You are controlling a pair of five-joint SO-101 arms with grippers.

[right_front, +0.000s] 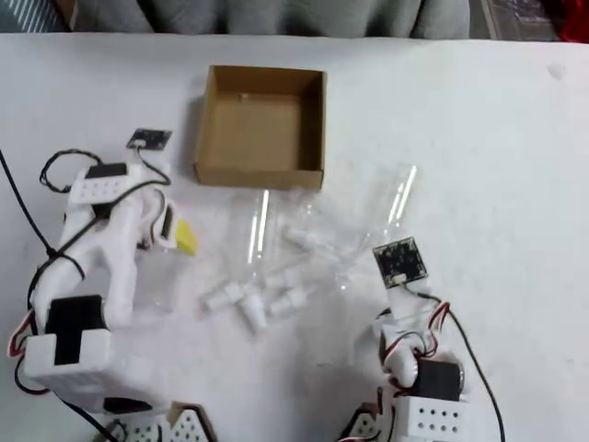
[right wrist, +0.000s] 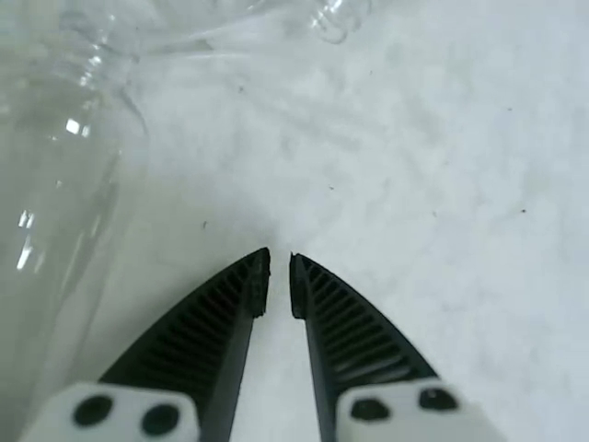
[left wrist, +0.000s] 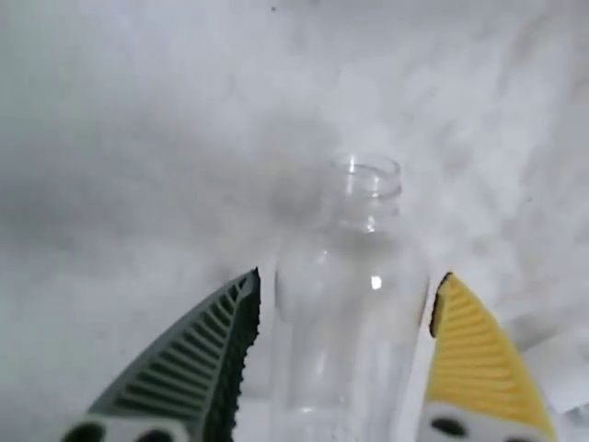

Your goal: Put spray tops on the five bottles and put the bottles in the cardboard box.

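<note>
A clear bottle (left wrist: 354, 276) with a bare, open neck stands between the dark green and yellow fingers (left wrist: 474, 354) of my left gripper (left wrist: 345, 285), which is open around it. In the high view this gripper (right_front: 175, 235) is left of the pile. More clear bottles (right_front: 260, 226) (right_front: 398, 198) lie below the cardboard box (right_front: 212, 129). White spray tops (right_front: 225, 296) (right_front: 290, 299) lie loose among them. My right gripper (right wrist: 279, 262) is shut on nothing, low over bare table, beside a lying bottle (right wrist: 55, 184).
The right arm (right_front: 419, 378) sits at the near edge, its wrist board (right_front: 400, 261) over the bottles' right end. The left arm (right_front: 83, 276) takes up the left side. Another bottle neck (right wrist: 331, 14) lies farther off. Open white table stretches to the right.
</note>
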